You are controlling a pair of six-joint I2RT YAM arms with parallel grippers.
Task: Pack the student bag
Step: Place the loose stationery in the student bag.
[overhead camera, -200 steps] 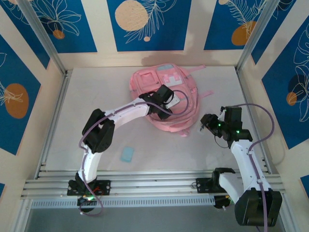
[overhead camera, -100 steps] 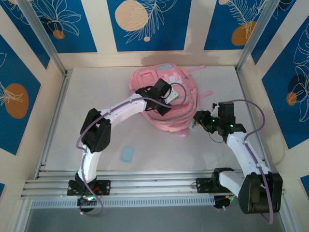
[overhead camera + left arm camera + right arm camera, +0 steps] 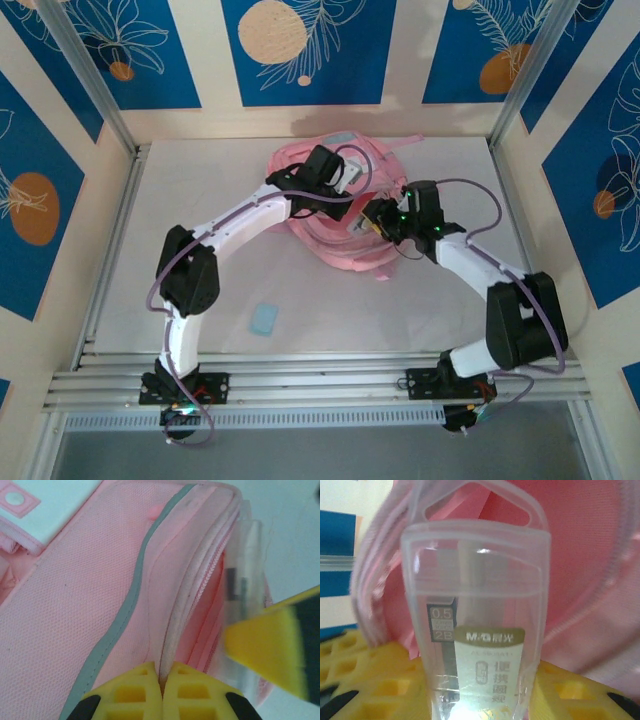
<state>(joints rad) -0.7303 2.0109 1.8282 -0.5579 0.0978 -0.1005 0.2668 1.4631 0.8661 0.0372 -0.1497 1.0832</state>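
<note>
— Where's the bag, and what have your claws got?

— The bag (image 3: 335, 248) lies on the table (image 3: 200, 180), upper middle of the overhead frame. My left claw (image 3: 162, 682) is pinched tight on the zip edge (image 3: 175, 625), bottom middle of its own view, holding the mouth apart. My right claw (image 3: 375, 218) grips a clear lead pack (image 3: 477, 605) by its lower end, hanger tab forward, right at the gap.

— How do you get it in cleanly?

— I'd lift the edge a little higher with the left so the slit gapes. Then I'd aim the tab at the pink inside, not the zip teeth, push well in, and only then let go. The pack looks slick and stiff. Dropped early, I reckon it slides off the fabric onto the table.
</note>
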